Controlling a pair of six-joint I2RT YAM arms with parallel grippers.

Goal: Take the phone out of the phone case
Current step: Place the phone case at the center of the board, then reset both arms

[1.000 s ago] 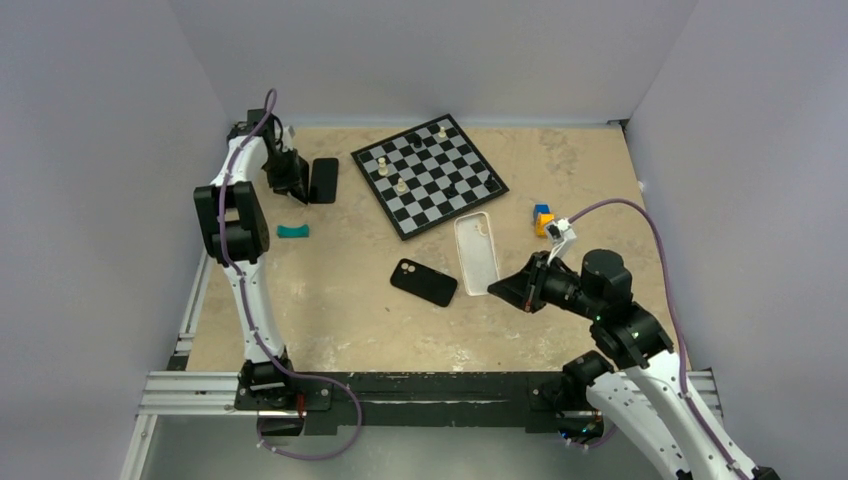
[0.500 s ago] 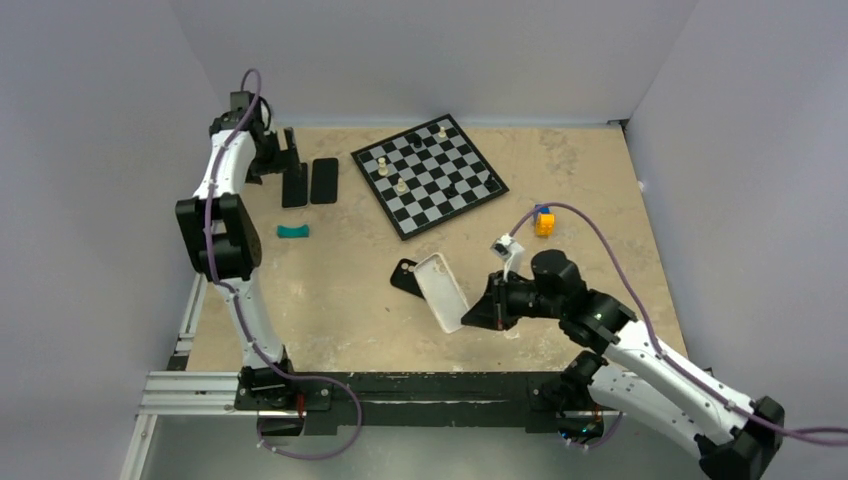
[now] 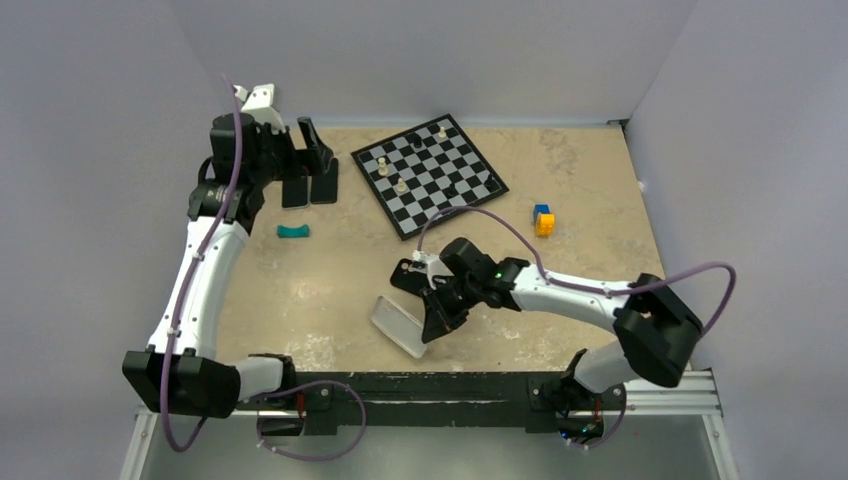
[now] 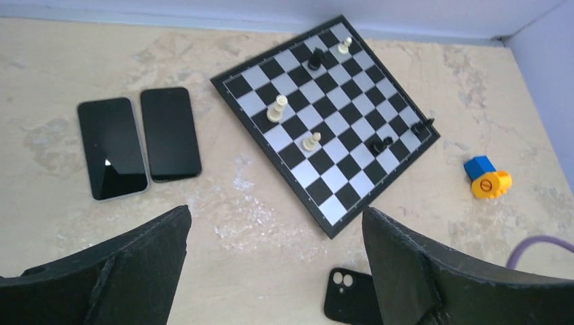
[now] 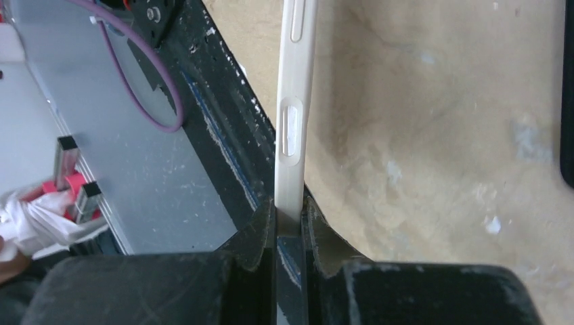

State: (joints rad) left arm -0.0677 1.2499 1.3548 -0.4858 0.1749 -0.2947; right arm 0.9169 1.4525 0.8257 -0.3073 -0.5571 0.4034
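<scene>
A beige, marbled tabletop [image 3: 330,290] walled in pale grey on three sides. At the far left corner my left gripper [image 3: 306,152] hangs above the surface with its fingers spread as wide as they go and nothing between them. Below it the phone [image 4: 112,147] lies flat, black screen up, with a thin light rim showing round its edge. A plain black slab [image 4: 170,133] of the same size lies just beside it on the chessboard side.

Near the front edge, my right gripper [image 5: 290,214] is clamped tight on one end of a cream-white shell [image 3: 400,325]. The wrist view sees the shell side-on, with moulded button bumps along its edge. It slants over the table just behind the front rail, and I cannot tell whether its far end touches anything.

The phone case [image 4: 348,296], matte black with its camera cut-out facing up, lies flat mid-table. It sits close behind my right wrist and well apart from the phone.

A chessboard [image 4: 332,203] carrying a few pieces sits at the back. A teal piece [image 3: 292,231] lies to its left and a blue-and-yellow block [image 3: 542,218] to its right.
</scene>
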